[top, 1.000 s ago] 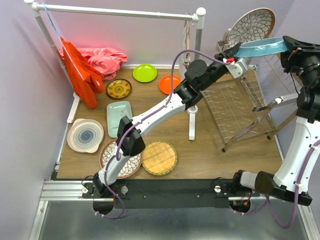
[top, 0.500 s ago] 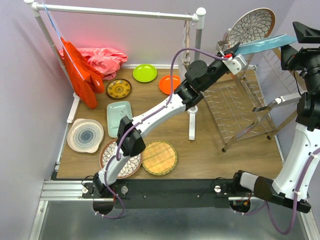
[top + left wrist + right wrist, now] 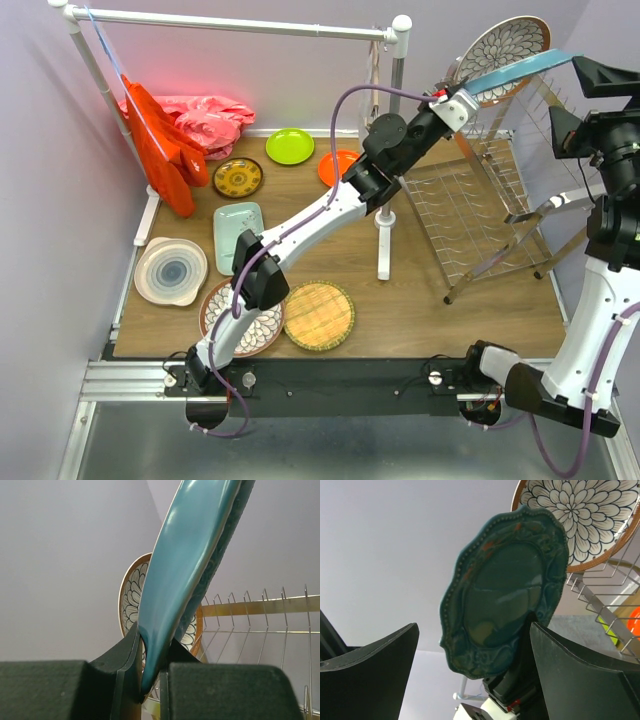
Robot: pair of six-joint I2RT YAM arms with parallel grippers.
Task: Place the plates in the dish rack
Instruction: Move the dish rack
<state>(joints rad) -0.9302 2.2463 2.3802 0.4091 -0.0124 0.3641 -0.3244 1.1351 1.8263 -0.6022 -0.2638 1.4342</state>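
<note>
1. Left claw (image 3: pixel 462 95) pinches the teal plate (image 3: pixel 520 68) by its rim, aloft over the dish rack (image 3: pixel 470 215) at the bench's far right corner.
2. Right claw (image 3: pixel 580 98) is spread, empty.
3. An edge-only grip might let it swivel and strike the racked floral plate (image 3: pixel 505 45).

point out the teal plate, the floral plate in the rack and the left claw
teal plate (image 3: pixel 507 587), right wrist view, middle of its face
floral plate (image 3: pixel 579 511), right wrist view, its flower centre
left claw (image 3: pixel 152 655), left wrist view, between the fingertips pinching the teal rim
</note>
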